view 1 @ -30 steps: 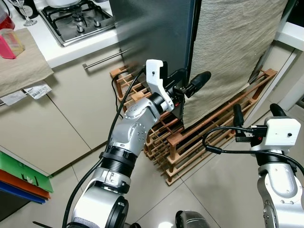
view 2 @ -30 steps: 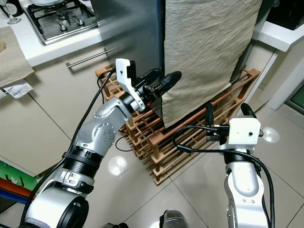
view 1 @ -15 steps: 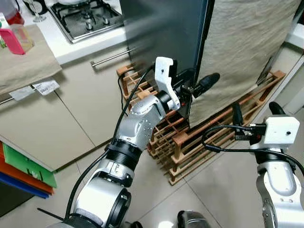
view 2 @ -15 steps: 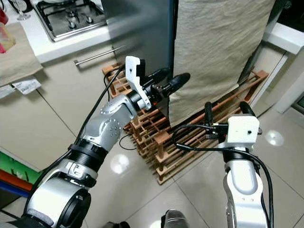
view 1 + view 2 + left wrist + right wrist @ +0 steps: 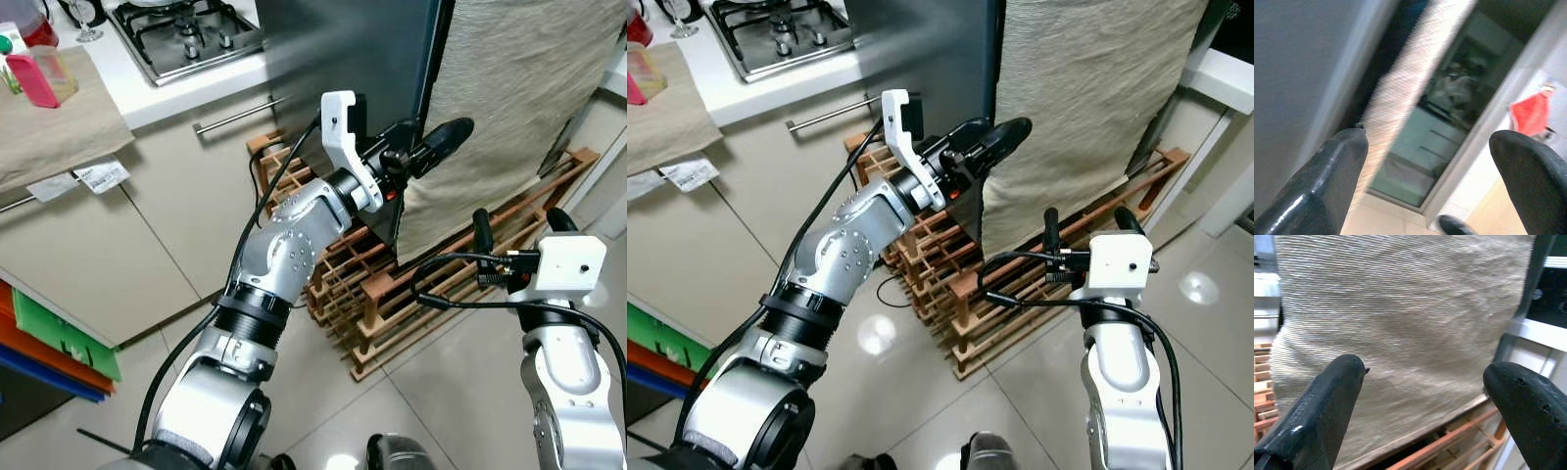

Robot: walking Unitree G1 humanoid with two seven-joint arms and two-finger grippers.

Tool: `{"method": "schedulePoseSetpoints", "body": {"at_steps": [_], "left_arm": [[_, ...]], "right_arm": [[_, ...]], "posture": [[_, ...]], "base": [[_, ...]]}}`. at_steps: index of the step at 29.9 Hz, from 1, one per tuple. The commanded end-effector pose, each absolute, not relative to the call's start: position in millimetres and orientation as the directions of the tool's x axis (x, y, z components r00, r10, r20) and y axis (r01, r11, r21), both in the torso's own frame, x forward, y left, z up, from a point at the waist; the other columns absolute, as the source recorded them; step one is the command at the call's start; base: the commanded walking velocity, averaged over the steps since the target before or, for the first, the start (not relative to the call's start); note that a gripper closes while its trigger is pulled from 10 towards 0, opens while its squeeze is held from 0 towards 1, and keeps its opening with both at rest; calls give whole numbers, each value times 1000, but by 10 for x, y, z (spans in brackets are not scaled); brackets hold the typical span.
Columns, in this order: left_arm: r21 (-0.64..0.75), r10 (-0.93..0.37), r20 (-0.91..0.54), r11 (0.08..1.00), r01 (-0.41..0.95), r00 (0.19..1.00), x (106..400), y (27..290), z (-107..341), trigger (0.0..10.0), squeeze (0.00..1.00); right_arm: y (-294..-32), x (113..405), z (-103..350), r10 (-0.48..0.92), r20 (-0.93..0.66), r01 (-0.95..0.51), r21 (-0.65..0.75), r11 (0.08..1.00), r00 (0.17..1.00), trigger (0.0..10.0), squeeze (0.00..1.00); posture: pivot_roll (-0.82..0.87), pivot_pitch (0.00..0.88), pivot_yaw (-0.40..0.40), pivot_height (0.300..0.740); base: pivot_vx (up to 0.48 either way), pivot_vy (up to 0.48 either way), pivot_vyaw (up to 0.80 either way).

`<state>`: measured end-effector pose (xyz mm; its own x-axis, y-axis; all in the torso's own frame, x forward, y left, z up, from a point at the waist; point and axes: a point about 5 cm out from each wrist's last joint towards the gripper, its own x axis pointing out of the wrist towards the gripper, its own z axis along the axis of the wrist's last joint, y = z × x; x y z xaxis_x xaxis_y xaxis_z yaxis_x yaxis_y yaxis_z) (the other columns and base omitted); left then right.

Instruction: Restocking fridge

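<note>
The dark grey fridge (image 5: 343,49) stands beside the kitchen counter, its door shut and its front draped with a beige cloth (image 5: 519,88). My left gripper (image 5: 421,149) is raised at the fridge's front corner and is open. In the left wrist view the cloth-covered edge (image 5: 1400,93) runs between its two fingertips (image 5: 1342,147); I cannot tell whether they touch it. My right gripper (image 5: 517,227) is held lower, open and holding nothing, pointing at the hanging cloth (image 5: 1400,308).
A wooden wine rack (image 5: 392,294) sits on the tiled floor under the fridge. To the left are a counter with a gas hob (image 5: 186,34), a cupboard handle (image 5: 235,116), a pink container (image 5: 34,78) and coloured folders (image 5: 49,338).
The whole view has shifted, so the camera moved. My left gripper has risen a little along the fridge's front corner. The right gripper has moved a little to the left.
</note>
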<state>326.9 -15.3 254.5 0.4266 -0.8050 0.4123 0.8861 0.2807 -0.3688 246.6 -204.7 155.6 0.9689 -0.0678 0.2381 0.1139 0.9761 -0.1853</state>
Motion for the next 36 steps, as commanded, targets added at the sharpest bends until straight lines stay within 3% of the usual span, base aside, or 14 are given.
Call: {"method": "schedulePoseSetpoints", "body": {"at_steps": [1,4,5,8,9,12,15,16,21,26,36], "left_arm": [[-343,-799,553,40,938,236,2864,-698,2857,10000,55],[-287,-818,522,98,953,241,2882,-622,2808,10000,47],[-270,-823,489,174,947,290,2941,-539,2724,10000,0],[-244,-808,423,334,911,410,3059,-343,2551,10000,0],[-244,-808,423,334,911,410,3059,-343,2551,10000,0],[-245,-725,371,527,814,581,3143,14,2388,10000,0],[-229,-639,351,650,724,685,3157,299,2284,10000,0],[-257,-574,321,712,653,753,3163,458,2176,10000,0],[-305,-515,270,756,579,814,3121,570,1994,10000,0],[-191,-531,199,803,564,824,3184,533,1854,10000,0],[-145,-508,153,837,527,848,3309,409,1868,10000,0]], "right_arm": [[-2015,2504,1564,-54,245,102,-189,977,968,10000,0],[-2012,2520,1578,-54,251,103,-188,977,966,10000,0],[-2016,2523,1587,-58,257,108,-185,977,965,10000,0],[-2019,2527,1599,-66,266,116,-177,977,962,10000,0],[-2019,2527,1599,-66,266,116,-177,977,962,10000,0],[-1994,2545,1615,-65,277,116,-174,978,959,10000,0],[-1965,2585,1626,-56,283,109,-174,979,957,10000,0],[-1950,2610,1639,-46,291,100,-174,980,956,10000,0],[-1948,2665,1610,-33,270,80,-166,983,962,10000,0],[-1843,2737,1540,-5,245,47,-166,985,969,10000,0],[-1940,2793,1566,-51,272,101,-173,980,961,10000,0]], "posture": [[-290,111,84,740],[-285,108,83,740],[-279,109,82,740],[-267,108,79,740],[-267,108,79,740],[-243,99,82,740],[-229,97,75,740],[-217,93,66,740],[-185,82,42,740],[-166,87,18,740],[-186,86,60,740]], "base": [[0,0,0],[0,0,0],[0,0,0],[0,0,0],[0,0,0],[0,0,0],[0,0,0],[0,0,0],[0,0,0],[0,480,-773],[0,144,-756]]}}
